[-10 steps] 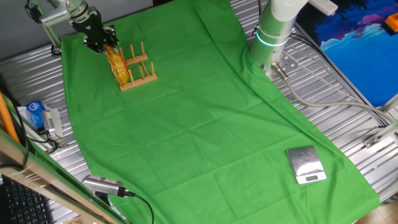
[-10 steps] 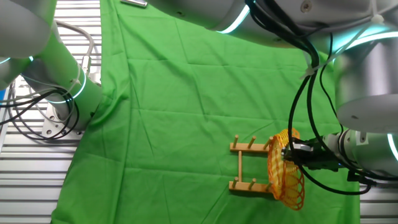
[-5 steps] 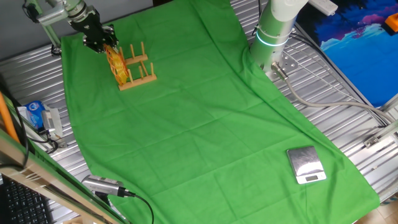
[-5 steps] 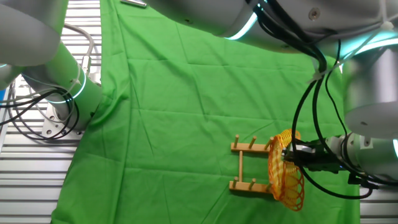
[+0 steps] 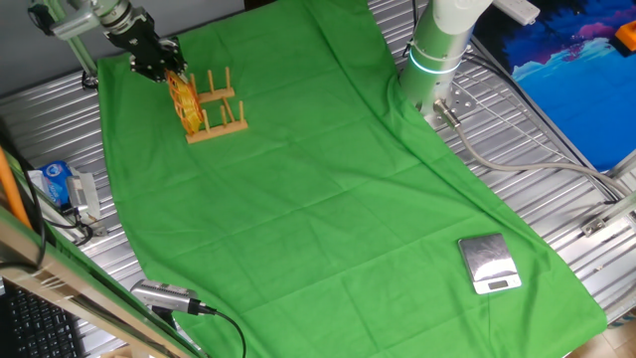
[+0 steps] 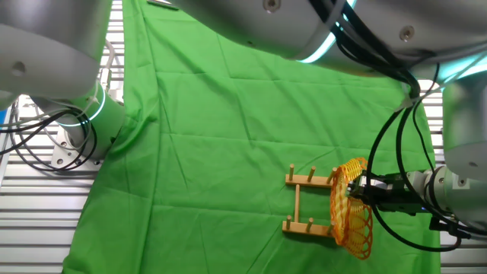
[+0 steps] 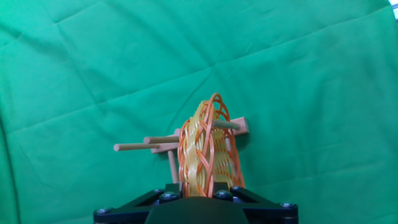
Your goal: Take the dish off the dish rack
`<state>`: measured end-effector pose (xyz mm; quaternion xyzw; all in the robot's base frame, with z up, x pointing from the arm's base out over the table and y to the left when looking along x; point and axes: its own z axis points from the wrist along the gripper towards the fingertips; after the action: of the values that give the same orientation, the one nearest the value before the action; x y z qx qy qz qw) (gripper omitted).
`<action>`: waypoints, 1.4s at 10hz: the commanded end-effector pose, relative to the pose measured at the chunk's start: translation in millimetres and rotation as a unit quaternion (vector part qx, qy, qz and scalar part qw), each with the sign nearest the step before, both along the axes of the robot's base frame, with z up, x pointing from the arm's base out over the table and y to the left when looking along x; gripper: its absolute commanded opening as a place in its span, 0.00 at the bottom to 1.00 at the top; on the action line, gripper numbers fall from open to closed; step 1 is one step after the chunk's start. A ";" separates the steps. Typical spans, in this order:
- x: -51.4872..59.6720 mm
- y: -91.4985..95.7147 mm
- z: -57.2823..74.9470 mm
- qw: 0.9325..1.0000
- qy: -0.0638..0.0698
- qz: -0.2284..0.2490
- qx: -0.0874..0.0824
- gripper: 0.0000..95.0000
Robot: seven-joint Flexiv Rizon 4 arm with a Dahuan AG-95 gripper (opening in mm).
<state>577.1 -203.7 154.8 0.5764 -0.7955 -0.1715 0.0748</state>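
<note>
The dish (image 5: 186,102) is a yellow-orange wicker plate standing on edge at the left end of the dish rack (image 5: 224,111), a small wooden rack with upright pegs, at the far left of the green cloth. My gripper (image 5: 162,68) is shut on the dish's upper rim. In the other fixed view the dish (image 6: 350,219) stands at the right end of the rack (image 6: 308,204), with the gripper (image 6: 358,190) reaching in from the right. In the hand view the dish (image 7: 208,149) rises between my gripper's (image 7: 205,186) fingers, the rack's pegs (image 7: 155,146) behind it.
A green cloth (image 5: 328,179) covers the table. A small silver scale (image 5: 489,264) lies near its front right corner. The arm's base (image 5: 437,50) stands at the back right. A carton (image 5: 55,184) and cables lie off the cloth's left edge.
The gripper with the dish has shifted slightly up and to the left in the one fixed view. The rack has shifted a little the same way.
</note>
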 end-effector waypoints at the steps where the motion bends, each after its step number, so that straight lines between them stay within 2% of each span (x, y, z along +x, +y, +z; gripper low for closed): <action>1: -0.7 -0.1 0.5 1.000 0.007 -0.008 0.006 0.20; 7: -1.4 0.4 4.1 1.000 0.016 -0.017 0.008 0.20; 11: -3.0 2.5 12.1 0.999 0.024 -0.029 0.007 0.20; 14: -3.1 5.1 12.8 0.999 0.029 -0.041 0.015 0.20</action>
<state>574.2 -198.6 167.6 0.5387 -0.8135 -0.2034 0.0819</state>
